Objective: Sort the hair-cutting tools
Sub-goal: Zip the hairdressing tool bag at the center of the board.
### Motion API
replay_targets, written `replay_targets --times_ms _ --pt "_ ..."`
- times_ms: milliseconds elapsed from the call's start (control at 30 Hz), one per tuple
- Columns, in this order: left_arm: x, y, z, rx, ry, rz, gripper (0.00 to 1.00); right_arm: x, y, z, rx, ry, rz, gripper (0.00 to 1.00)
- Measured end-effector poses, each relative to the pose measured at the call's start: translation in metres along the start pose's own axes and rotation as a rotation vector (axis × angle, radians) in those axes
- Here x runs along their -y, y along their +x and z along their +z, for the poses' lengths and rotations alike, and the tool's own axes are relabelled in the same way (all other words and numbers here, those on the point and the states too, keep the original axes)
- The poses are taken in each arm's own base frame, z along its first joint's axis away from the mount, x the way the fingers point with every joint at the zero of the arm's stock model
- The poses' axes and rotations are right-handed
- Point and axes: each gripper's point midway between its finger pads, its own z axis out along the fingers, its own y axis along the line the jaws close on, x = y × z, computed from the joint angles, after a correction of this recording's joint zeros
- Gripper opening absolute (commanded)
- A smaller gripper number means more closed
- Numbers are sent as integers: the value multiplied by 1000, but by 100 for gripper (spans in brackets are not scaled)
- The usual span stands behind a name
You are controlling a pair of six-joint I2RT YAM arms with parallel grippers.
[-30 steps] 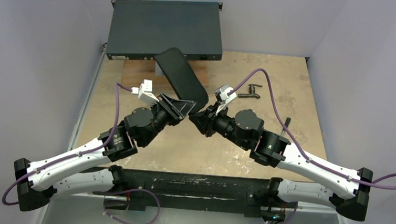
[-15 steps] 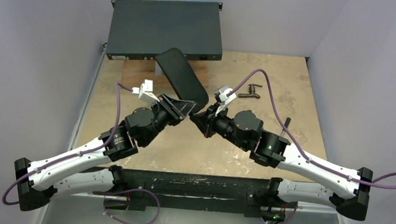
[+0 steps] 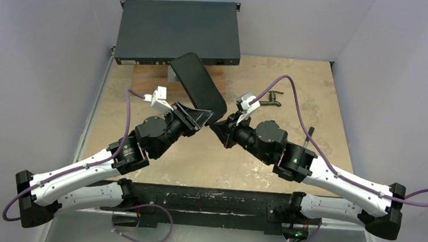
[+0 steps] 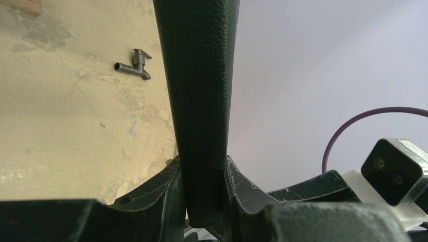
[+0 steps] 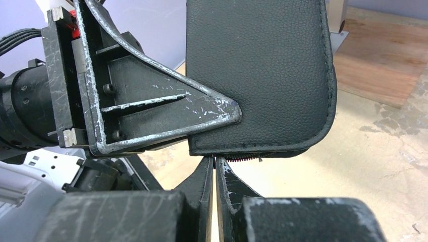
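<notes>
Hair-cutting tools: none can be made out in any of the three views, so their place cannot be told. One black pouch (image 3: 197,88) of grained material, with stitched edges and rounded corners, is held tilted in the air over the middle of the table (image 3: 317,82), its far end reaching toward the one flat dark box (image 3: 178,32) at the back edge. Two grippers meet at the pouch's near end. The left gripper (image 3: 203,116) is clamped on the pouch near one lower corner, a finger on each face; its own camera shows the pouch (image 4: 199,101) edge-on, squeezed between the fingers (image 4: 166,196). The right gripper (image 5: 215,166) has its jaws pressed together directly beneath the bottom edge of the pouch (image 5: 257,75), where a short run of reddish zipper teeth shows; whether something thin is pinched between them cannot be told. One dark T-shaped fitting (image 3: 270,98) lies on the table beyond the right arm, apart from the pouch. One slim dark-handled screwdriver-like tool lies beside the right arm, its lower part cut off by the arm. One wooden board (image 3: 146,79) lies in front of the box, partly covered by the pouch.
</notes>
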Motion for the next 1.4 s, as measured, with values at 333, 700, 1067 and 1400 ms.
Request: replay_targets --times_ms 333,700,1067,1400 --pt "-1 3 -1 -14 -1 4 0 8 3 -7 6 33 0 0" --pt "8 -7 -11 1 28 -12 0 39 16 -18 -21 169 -9 0" --pt "12 -11 -17 6 45 -21 0 24 25 -27 -31 43 -32 35" --pt "8 -2 -12 -26 36 -10 0 -5 23 -18 -29 -109 -61 34"
